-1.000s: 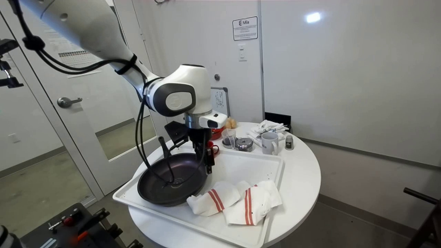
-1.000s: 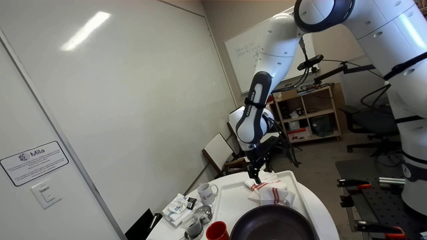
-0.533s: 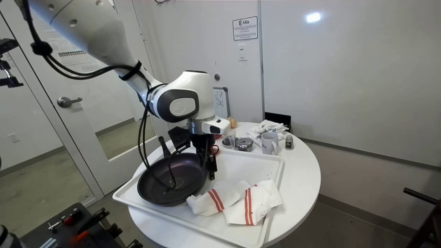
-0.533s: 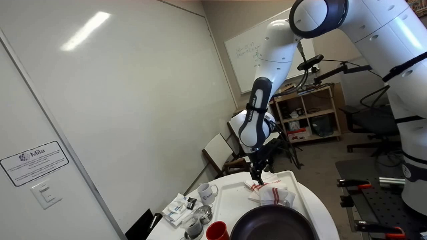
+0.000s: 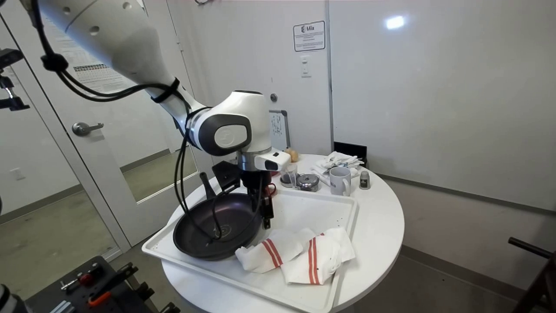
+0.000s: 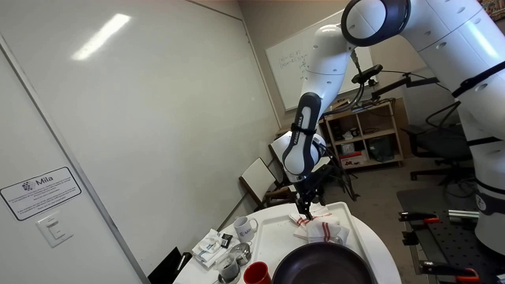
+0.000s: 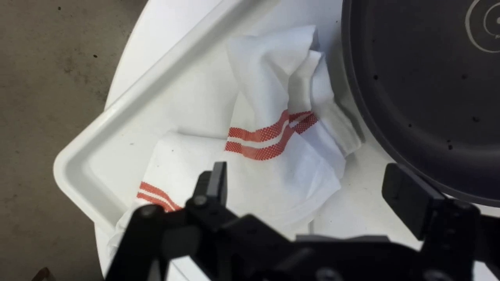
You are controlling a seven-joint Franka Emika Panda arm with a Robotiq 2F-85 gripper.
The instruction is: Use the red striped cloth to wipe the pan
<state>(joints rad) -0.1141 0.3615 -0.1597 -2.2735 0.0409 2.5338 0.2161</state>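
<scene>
End effector (image 7: 308, 183), jaws apart, over tray (image 7: 187, 101), near striped cloth (image 7: 273, 136) and pan (image 7: 422, 89) edges

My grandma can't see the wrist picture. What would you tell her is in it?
An open black gripper at the bottom partly hides rumpled, red-striped white cloth on a white tray. Part of a black pan shows at upper right.

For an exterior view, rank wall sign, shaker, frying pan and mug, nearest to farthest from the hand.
1. Frying pan: beside the hand, picture-left.
2. Mug: picture-right, just past the tray's edge.
3. Shaker: picture-right, beyond the mug.
4. Wall sign: highest, well behind.
</scene>
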